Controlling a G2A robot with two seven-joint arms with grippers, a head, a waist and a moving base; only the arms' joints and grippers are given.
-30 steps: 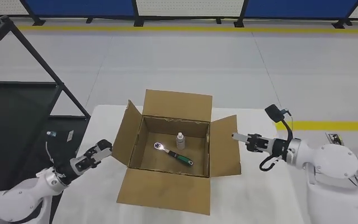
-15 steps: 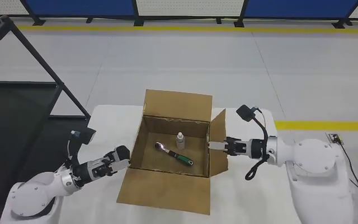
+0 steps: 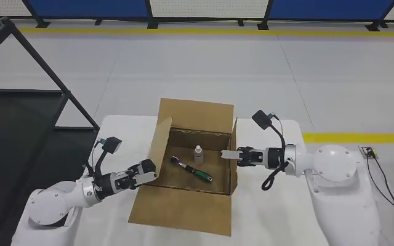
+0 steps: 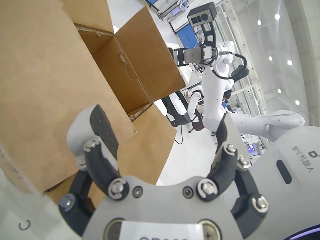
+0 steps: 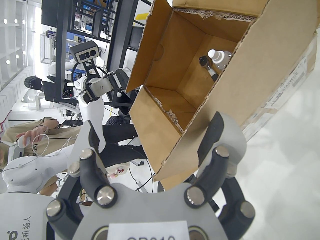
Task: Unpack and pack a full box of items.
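Cardboard box [image 3: 184, 212] is set mid-table [image 3: 277, 215], wrench [image 3: 191, 169] and bottle [image 3: 199, 154] inside, its side flaps raised between left gripper [image 3: 148, 170] and right gripper [image 3: 226, 154], both spread wide and empty. Closing is judged under way. Each flap is next to be folded inward.

The box [image 3: 181, 209] is plain brown cardboard, matt and a little rough. Its cut edges show the wavy corrugated layer, torn in some places. The bottle [image 3: 199, 154] inside is white, smooth plastic. The wrench [image 3: 192, 170] has a shiny metal head; its green and black handle is perhaps rubber or plastic, too small to judge. The table [image 3: 277, 215] is white and matt. The left hand [image 4: 161, 116] has matt light grey and black fingers with matt black pads [image 4: 102, 123], on a dull grey metal plate [image 4: 160, 201].
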